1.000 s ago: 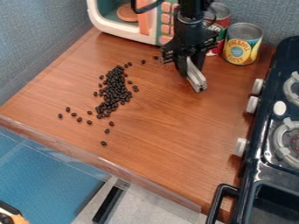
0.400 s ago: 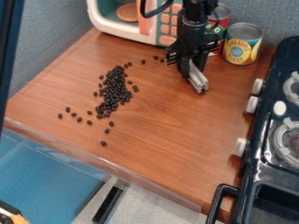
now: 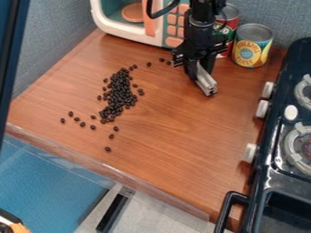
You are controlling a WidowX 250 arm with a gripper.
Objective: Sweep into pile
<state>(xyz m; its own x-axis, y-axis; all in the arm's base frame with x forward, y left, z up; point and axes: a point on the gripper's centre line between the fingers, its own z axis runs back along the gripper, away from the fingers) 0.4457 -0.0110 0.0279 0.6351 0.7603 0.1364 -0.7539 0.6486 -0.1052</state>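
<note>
Gripper [image 3: 200,71] has barely moved in view; fingers clamped on a metal bar [image 3: 207,84]. Beans [image 3: 119,97] lie scattered left of it on the worktop [image 3: 170,141]. Bar too high could skip beans; sweeping fast could flick front strays overboard.

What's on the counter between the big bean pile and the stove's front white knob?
Just bare wood between pile and knob; the camera view shows it.
</note>
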